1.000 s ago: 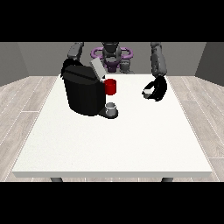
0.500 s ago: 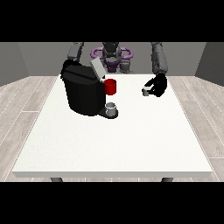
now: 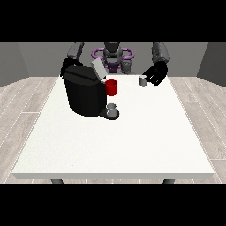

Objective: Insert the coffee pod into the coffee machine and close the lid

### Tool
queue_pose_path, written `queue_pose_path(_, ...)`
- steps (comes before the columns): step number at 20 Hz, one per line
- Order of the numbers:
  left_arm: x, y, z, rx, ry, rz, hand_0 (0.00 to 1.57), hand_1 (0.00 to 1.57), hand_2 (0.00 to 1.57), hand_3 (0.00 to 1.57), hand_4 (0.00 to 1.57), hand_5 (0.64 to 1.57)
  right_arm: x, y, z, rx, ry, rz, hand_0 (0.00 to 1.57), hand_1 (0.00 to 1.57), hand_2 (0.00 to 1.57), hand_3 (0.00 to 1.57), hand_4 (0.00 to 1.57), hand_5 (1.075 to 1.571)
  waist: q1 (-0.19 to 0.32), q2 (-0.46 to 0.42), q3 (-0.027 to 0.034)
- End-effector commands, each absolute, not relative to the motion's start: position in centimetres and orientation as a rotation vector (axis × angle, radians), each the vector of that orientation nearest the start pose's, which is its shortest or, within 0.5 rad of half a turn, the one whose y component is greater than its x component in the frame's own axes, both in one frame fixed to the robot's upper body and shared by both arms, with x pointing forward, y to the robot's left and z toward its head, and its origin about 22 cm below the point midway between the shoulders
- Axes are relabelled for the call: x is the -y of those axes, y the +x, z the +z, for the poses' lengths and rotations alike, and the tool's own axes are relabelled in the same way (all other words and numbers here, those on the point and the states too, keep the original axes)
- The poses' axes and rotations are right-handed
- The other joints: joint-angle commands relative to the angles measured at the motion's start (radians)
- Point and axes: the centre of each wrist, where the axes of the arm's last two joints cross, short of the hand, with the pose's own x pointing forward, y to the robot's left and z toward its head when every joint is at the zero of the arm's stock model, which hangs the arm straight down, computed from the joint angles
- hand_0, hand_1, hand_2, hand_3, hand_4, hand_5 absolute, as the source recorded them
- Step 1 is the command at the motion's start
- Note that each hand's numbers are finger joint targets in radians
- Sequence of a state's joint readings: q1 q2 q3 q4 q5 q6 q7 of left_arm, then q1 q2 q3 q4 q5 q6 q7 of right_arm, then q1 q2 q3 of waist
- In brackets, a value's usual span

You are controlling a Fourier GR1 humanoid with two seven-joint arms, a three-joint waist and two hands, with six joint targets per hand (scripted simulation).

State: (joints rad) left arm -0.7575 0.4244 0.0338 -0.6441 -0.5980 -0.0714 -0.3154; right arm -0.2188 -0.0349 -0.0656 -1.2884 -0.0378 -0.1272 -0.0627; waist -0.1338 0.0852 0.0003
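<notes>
I've got the pod (image 3: 142, 80) pinched in the robot hand (image 3: 154, 76) at the view's right, up over the far tabletop (image 3: 132, 141), lid (image 3: 97, 69) open, so next I carry it left to the machine (image 3: 84, 90).

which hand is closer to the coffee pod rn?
Left, the hand at the view's right: it holds the coffee pod at its fingertips. The hand at the view's left is far off, up behind the coffee machine.
</notes>
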Motion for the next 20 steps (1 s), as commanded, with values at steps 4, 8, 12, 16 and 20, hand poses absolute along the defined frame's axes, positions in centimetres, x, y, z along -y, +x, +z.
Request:
queue_pose_path(4,-28.2,43.2,11.2,1.547,0.605,-0.933,1.25,1.25,1.33,1.29,0.56,1.571,23.8,29.9,-1.0,1.571,-0.058,-0.082,0.0,0.0,0.0,0.0,0.5,1.571,-0.041,0.002,0.0)
queue_pose_path(8,-30.5,43.6,13.9,1.583,0.625,-0.905,1.27,1.27,1.34,1.29,0.55,1.571,22.2,29.5,-0.5,1.642,-0.03,-0.063,0.0,0.0,0.0,0.0,0.52,1.571,-0.084,0.04,-0.0002)
queue_pose_path(12,-29.8,44.7,19.5,1.686,0.684,-0.88,1.07,1.07,1.22,1.23,0.52,1.571,21.0,31.2,1.3,1.663,-0.044,-0.035,0.0,0.0,0.0,0.0,0.49,1.571,-0.088,0.08,-0.0003)
queue_pose_path(16,-29.0,45.2,21.8,1.69,0.689,-0.821,1.21,1.21,1.25,1.2,0.51,1.571,21.1,31.5,1.7,1.691,-0.062,-0.05,0.0,0.0,0.0,0.0,0.51,1.571,-0.11,0.118,0.0)
queue_pose_path(20,-27.0,45.6,23.1,1.679,0.676,-0.854,1.28,1.28,1.33,1.27,0.48,1.571,21.8,31.9,2.3,1.665,-0.097,-0.021,0.0,0.0,0.0,0.0,0.54,1.571,-0.118,0.092,0.0001)
